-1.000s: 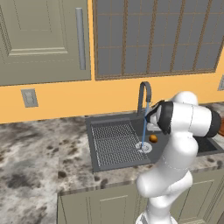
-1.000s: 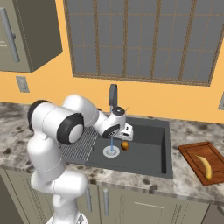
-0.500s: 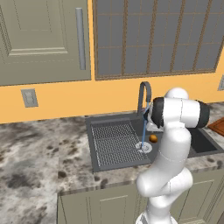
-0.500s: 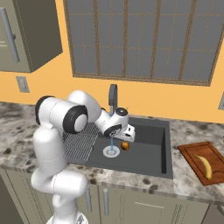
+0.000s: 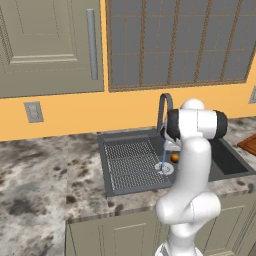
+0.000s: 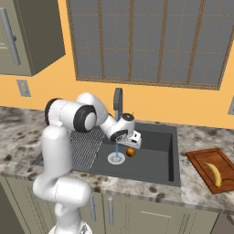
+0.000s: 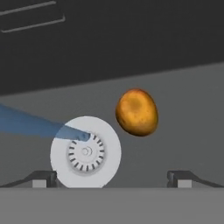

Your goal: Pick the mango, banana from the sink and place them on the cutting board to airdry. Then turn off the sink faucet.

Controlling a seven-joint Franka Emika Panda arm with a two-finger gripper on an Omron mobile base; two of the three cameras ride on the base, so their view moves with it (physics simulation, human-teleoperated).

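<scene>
Arm has swung down over the sink [image 6: 155,164], end effector [image 7: 111,177] wide open and empty just short of the mango [image 7: 136,112] by the drain [image 7: 85,152]; banana [image 6: 213,173] apparently on the cutting board [image 6: 201,161] already.

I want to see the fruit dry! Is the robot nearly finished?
Partly. The banana already lies on the cutting board. The open gripper is over the sink, near the mango, holding nothing. The mango must go on the board, and the faucet, running, needs turning off.

Matt dark sink [image 6: 157,157], wooden cutting board [image 6: 201,168], speckled stone counter [image 5: 45,185].
</scene>
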